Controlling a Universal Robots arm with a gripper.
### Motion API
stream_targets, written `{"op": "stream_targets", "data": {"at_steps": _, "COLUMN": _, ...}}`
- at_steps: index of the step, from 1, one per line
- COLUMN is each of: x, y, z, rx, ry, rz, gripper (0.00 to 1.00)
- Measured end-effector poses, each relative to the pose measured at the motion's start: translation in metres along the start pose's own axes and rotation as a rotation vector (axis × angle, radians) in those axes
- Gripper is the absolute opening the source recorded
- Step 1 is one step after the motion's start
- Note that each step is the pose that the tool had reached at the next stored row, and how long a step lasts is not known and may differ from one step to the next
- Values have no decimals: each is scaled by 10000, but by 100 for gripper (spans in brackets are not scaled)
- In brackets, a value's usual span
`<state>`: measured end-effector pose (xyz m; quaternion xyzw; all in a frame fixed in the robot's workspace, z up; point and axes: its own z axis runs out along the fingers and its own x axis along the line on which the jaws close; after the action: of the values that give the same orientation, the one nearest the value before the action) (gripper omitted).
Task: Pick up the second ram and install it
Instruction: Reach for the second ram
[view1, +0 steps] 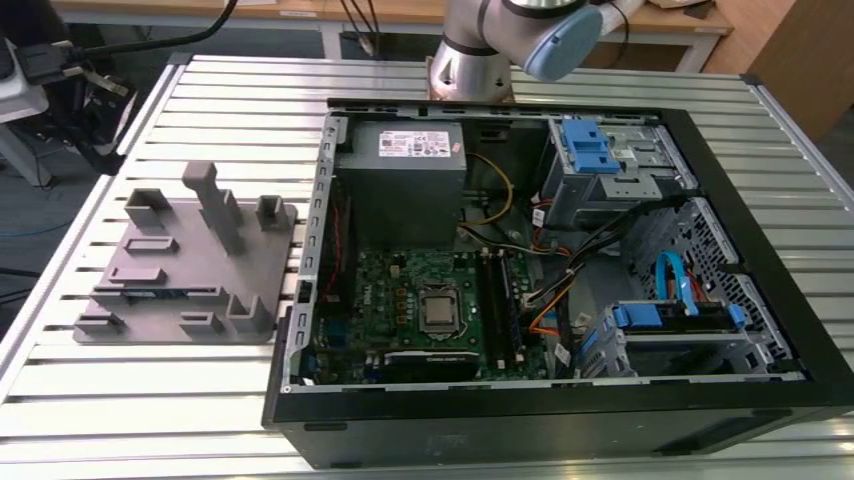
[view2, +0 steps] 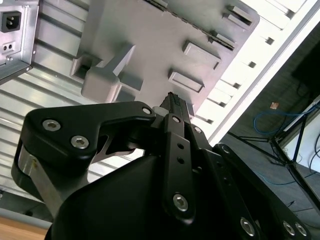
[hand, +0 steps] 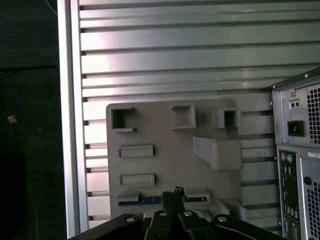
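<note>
One blue stick, second ram (hand: 145, 201), sits edge-up in slot of grey fixture (view1: 200, 270) on counter (view1: 534, 80), at 9 o'clock of open computer case (view1: 320, 200) in exterior view. Long axis there runs 9-to-3, ends pointing those ways. Hand (hand: 175, 193) hangs high, not yet over stick's middle, fingers pressed together, nothing held. Judged step: approach for pick. To do well: pads across thin faces, centred on length, wrist plumb, clear of slot walls.
</note>
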<state>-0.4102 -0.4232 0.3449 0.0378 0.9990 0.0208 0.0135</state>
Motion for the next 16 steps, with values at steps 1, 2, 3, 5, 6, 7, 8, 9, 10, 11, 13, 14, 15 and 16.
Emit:
{"op": "stream_targets", "data": {"at_steps": 1, "x": 0, "y": -1, "z": 14, "rx": 0, "ry": 0, "rz": 0, "gripper": 11}}
{"op": "stream_targets", "data": {"at_steps": 2, "x": 1, "y": -1, "z": 27, "rx": 0, "ry": 0, "rz": 0, "gripper": 11}}
{"op": "stream_targets", "data": {"at_steps": 3, "x": 1, "y": -2, "z": 40, "rx": 0, "ry": 0, "rz": 0, "gripper": 11}}
{"op": "stream_targets", "data": {"at_steps": 5, "x": 2, "y": -3, "z": 66, "rx": 0, "ry": 0, "rz": 0, "gripper": 11}}
{"op": "stream_targets", "data": {"at_steps": 6, "x": 2, "y": -3, "z": 78, "rx": 0, "ry": 0, "rz": 1, "gripper": 11}}
{"op": "stream_targets", "data": {"at_steps": 7, "x": 2, "y": -4, "z": 91, "rx": 0, "ry": 0, "rz": 0, "gripper": 11}}
{"op": "stream_targets", "data": {"at_steps": 8, "x": 2, "y": -4, "z": 102, "rx": 0, "ry": 0, "rz": 0, "gripper": 11}}
{"op": "stream_targets", "data": {"at_steps": 9, "x": 3, "y": -5, "z": 113, "rx": 0, "ry": 0, "rz": 0, "gripper": 11}}
{"op": "stream_targets", "data": {"at_steps": 10, "x": 3, "y": -5, "z": 124, "rx": 1, "ry": 1, "rz": 0, "gripper": 11}}
{"op": "stream_targets", "data": {"at_steps": 11, "x": 3, "y": -6, "z": 138, "rx": -1, "ry": 0, "rz": 0, "gripper": 11}}
{"op": "stream_targets", "data": {"at_steps": 13, "x": 4, "y": -7, "z": 167, "rx": 0, "ry": 0, "rz": 0, "gripper": 11}}
{"op": "stream_targets", "data": {"at_steps": 14, "x": 5, "y": -8, "z": 182, "rx": 0, "ry": 0, "rz": 0, "gripper": 11}}
{"op": "stream_targets", "data": {"at_steps": 15, "x": 5, "y": -8, "z": 197, "rx": 0, "ry": 0, "rz": 0, "gripper": 11}}
{"op": "stream_targets", "data": {"at_steps": 16, "x": 6, "y": -9, "z": 212, "rx": 0, "ry": 0, "rz": 1, "gripper": 11}}
